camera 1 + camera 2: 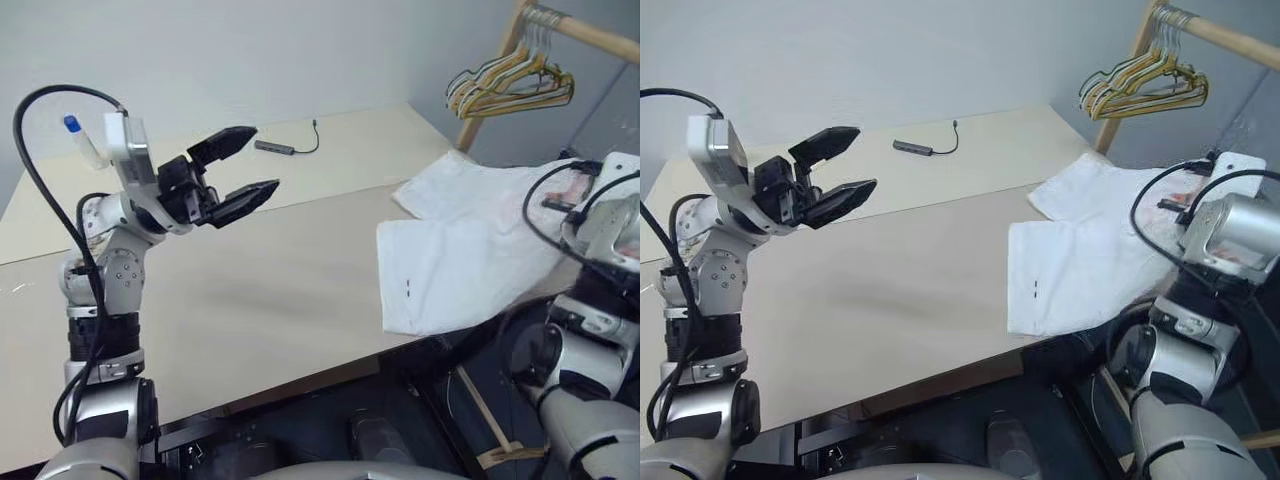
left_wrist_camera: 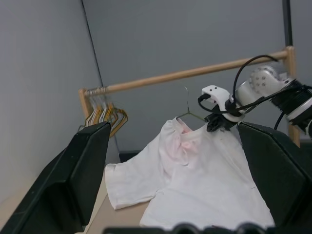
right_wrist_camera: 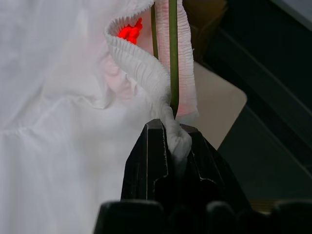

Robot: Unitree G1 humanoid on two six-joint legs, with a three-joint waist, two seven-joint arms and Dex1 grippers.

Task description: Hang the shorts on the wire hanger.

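— Where are the shorts (image 1: 455, 250) found?

— They are spread over the right end of the pale table (image 1: 230, 290), reaching to its front edge. The white cloth is marked by a pinkish blotch near the waist and a tiny dark mark (image 1: 407, 290) near the hem closest to the table's middle.

— And how is the right gripper (image 3: 171, 134) set?

— It is clenched on the ruffled elastic waistband of the shorts, the cloth being pinched between its two black fingers (image 3: 146, 161). A thin olive-grey wire of the hanger (image 3: 172, 53) is seen running up right beside the pinched band (whether the wire itself is caught in the grip cannot be told).

— Is the hanger seen elsewhere?

— From the left wrist, its silvery hook (image 2: 187, 100) is seen standing above the waist of the shorts, just beside the right arm's wrist.

— What of the left gripper (image 1: 243, 167)?

— It is held released, fingers spread wide, nothing between them, raised above the left part of the table and pointed toward the shorts, well apart from them.

— Anything else noted?

— A bunch of yellow and dark hangers (image 1: 508, 85) is hung on a wooden rail (image 2: 185, 74) behind the table, and a small grey adapter with a cable (image 1: 285, 148) is laid near the far edge.
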